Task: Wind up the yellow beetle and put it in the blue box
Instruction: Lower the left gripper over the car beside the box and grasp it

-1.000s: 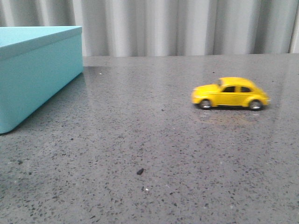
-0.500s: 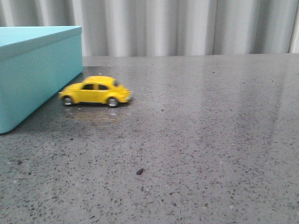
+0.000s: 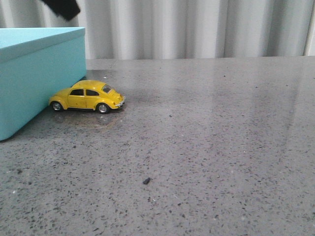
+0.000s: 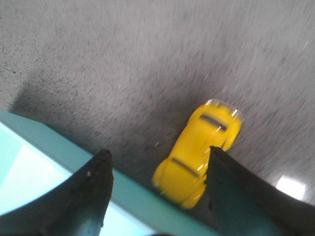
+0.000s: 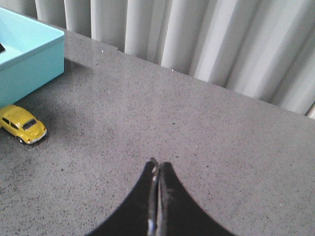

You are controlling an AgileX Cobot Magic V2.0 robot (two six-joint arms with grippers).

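The yellow beetle (image 3: 86,96) stands on its wheels on the grey table, its nose against the side of the blue box (image 3: 34,78) at the left. It also shows in the left wrist view (image 4: 199,152) and the right wrist view (image 5: 22,124). My left gripper (image 4: 157,157) is open and empty, high above the box rim (image 4: 123,189) and the car; only a dark part of it shows at the top of the front view (image 3: 63,8). My right gripper (image 5: 157,164) is shut and empty, above bare table well to the right of the car.
The speckled grey table (image 3: 206,142) runs back to a pale curtain (image 3: 197,27). A small dark speck (image 3: 146,181) lies near the front. The box's open inside shows in the right wrist view (image 5: 19,37).
The beetle has rolled left across the table and stopped against the blue box. A dark part of my left arm has come into the top of the front view.
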